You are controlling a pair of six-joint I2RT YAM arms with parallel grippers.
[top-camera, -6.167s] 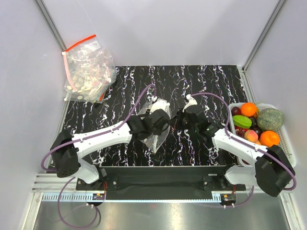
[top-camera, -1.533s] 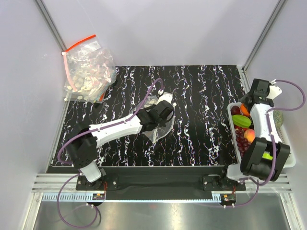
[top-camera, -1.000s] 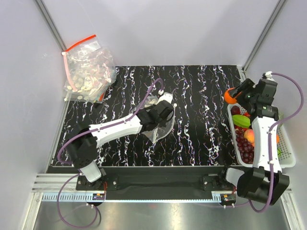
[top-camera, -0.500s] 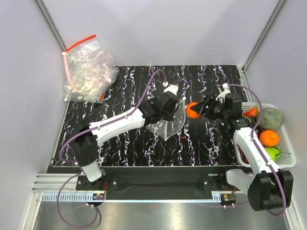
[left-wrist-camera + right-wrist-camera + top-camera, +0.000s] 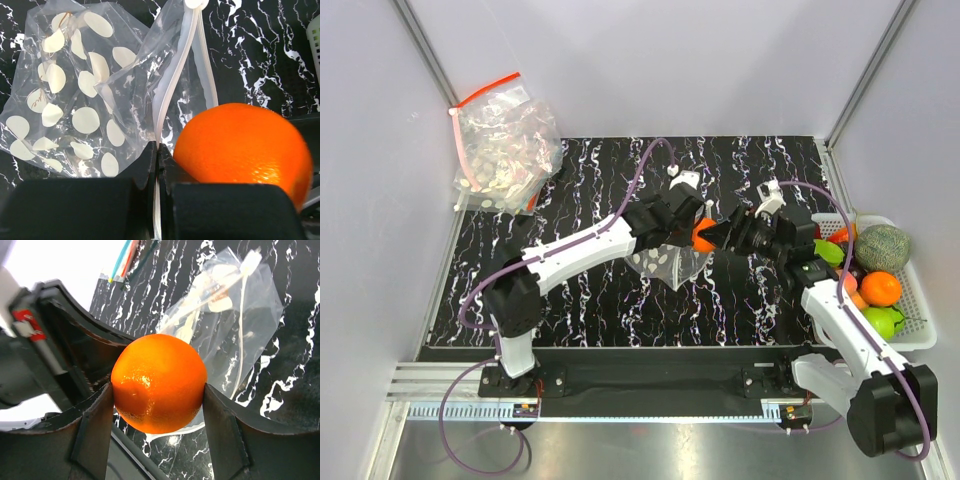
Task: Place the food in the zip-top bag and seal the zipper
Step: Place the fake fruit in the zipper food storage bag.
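Note:
The zip-top bag [image 5: 665, 262] [image 5: 75, 95] [image 5: 240, 335], clear with white oval spots, hangs above the black marbled table. My left gripper [image 5: 688, 222] [image 5: 157, 150] is shut on its pale zipper [image 5: 172, 85] at the mouth edge. An orange [image 5: 703, 234] [image 5: 245, 147] [image 5: 159, 382] sits between the fingers of my right gripper [image 5: 712, 236] [image 5: 159, 390], which is shut on it and holds it right at the bag's mouth, beside the left fingers.
A white basket [image 5: 923, 305] at the right holds an orange, a melon, green fruit and grapes. A heap of similar bags with a red strip [image 5: 505, 145] lies at the back left corner.
My right arm has carried the orange from the basket leftward to the bag's mouth. My left gripper has lifted and shifted the bag rightward toward it.

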